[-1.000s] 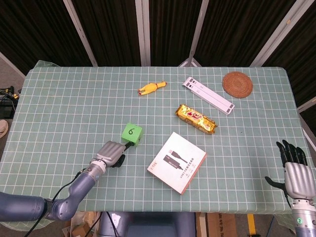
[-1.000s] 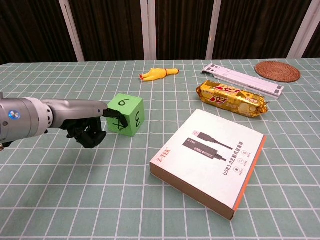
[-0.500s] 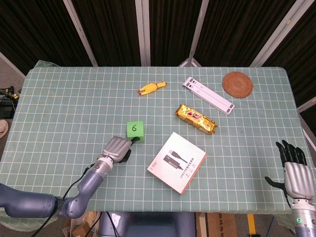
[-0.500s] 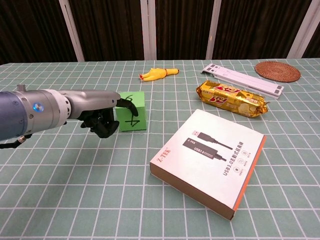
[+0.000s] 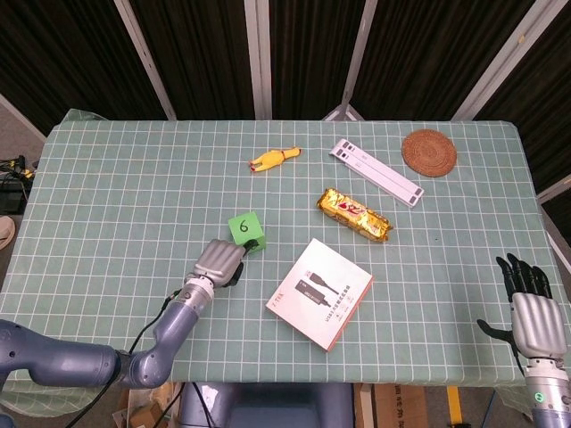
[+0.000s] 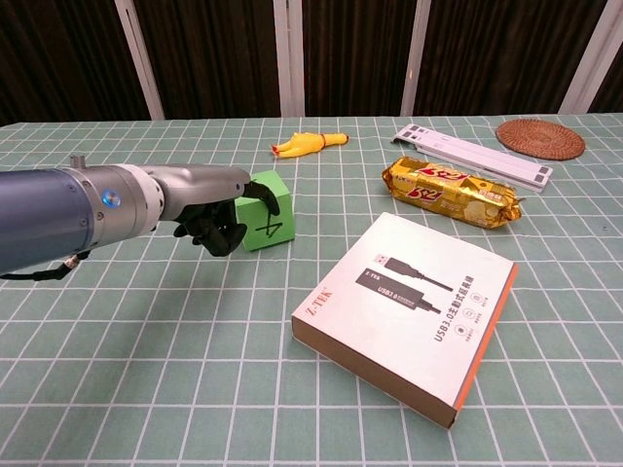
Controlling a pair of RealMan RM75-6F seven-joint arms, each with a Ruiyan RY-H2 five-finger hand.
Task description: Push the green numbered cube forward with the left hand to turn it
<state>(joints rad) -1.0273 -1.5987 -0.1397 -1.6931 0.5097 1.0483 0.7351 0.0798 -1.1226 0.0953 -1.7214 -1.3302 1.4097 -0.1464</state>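
Note:
The green numbered cube [image 5: 246, 231] [image 6: 268, 214] stands on the table left of centre, a 6 on its top and a 4 on the side toward me. My left hand [image 5: 220, 262] [image 6: 210, 214] lies just behind its near left side, fingers curled down, with one fingertip [image 6: 260, 189] touching the cube's top near edge. It holds nothing. My right hand [image 5: 533, 312] hangs at the table's near right corner, fingers apart and empty.
A white and orange USB box [image 5: 322, 292] lies right of the cube. Beyond it are a gold snack bar [image 5: 354, 215], a yellow rubber chicken [image 5: 273, 160], a white strip [image 5: 376, 172] and a round woven coaster [image 5: 429, 152].
My left hand has pushed forward and to the right. The cube has slid away from me and turned, so its 3 face no longer shows in the chest view.

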